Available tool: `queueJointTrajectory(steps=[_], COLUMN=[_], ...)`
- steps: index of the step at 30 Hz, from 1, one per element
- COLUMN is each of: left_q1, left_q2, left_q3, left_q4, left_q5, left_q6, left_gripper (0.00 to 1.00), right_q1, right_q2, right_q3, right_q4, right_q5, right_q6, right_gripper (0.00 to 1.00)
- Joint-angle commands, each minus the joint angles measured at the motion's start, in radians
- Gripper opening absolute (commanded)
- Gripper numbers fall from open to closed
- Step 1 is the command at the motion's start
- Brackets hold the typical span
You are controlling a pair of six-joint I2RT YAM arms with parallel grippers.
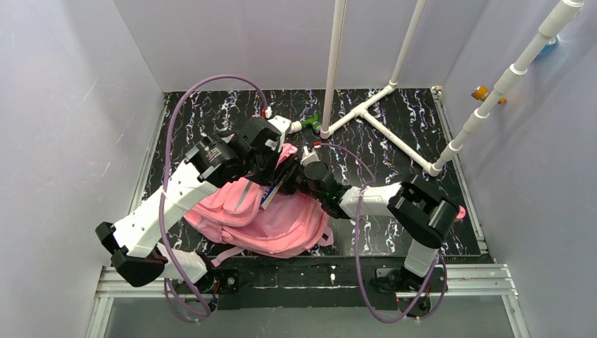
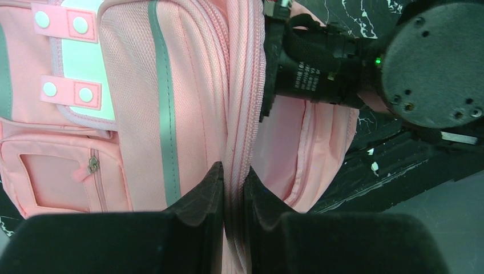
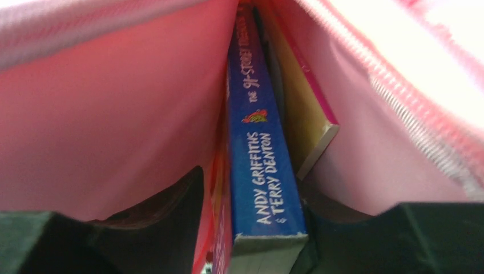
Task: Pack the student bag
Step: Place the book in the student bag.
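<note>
at the bag's zippered rim, the left gripper is pinching the pink edge, its two fingers standing narrow with only fabric between them. inside the opening, the right gripper is straddling a blue-spined book. i cannot tell whether its fingers are pressing the covers or standing just off them, since both tips are showing dark and blurred. a second book, yellowish with a pink edge, is standing just behind the first, its title cut off by the pink lining. there are more than two books in all. the one student bag is lying on the black marbled table, near the two arms' bases and left of centre. in the top view both wrists are crowding over its far end and covering most of the opening
</note>
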Motion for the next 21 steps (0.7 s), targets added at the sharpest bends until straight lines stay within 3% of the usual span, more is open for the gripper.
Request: queueJointTrajectory(steps=[1,5,10,16,19,21], left_q1=[0.016,0.036,0.054,0.061,0.066,0.069], left_q2=[-0.072,-0.065,-0.045,-0.016,0.017,0.044], left_q3=[0.004,-0.007,-0.006,-0.048,-0.085,-0.112], left_q4=[0.106,0.111,0.121,0.141,0.167,0.197], left_q5=[0.011,0.006,0.030,0.060,0.108,0.149], left_q6=[-0.006,0.001,0.017,0.020,-0.007,-0.026], left_gripper=[0.00,0.00,0.00,0.00,0.00,0.00], right_q1=[0.010,0.010,0.010,0.003,-0.012,-0.024], right_q2=[-0.129,-0.267,-0.459,-0.670,-0.675,-0.666], right_q3=[-0.044,-0.029,-0.101,-0.075,-0.015,0.009], right_q4=[-0.166,-0.487,-0.705,-1.054,-1.221,-1.284], right_q5=[-0.061,-0.056,-0.049,0.023,0.059,0.075], right_q6=[-0.160,-0.299,-0.435,-0.681,-0.764,-0.783], right_gripper=[0.62,0.78,0.87,0.88,0.86,0.80])
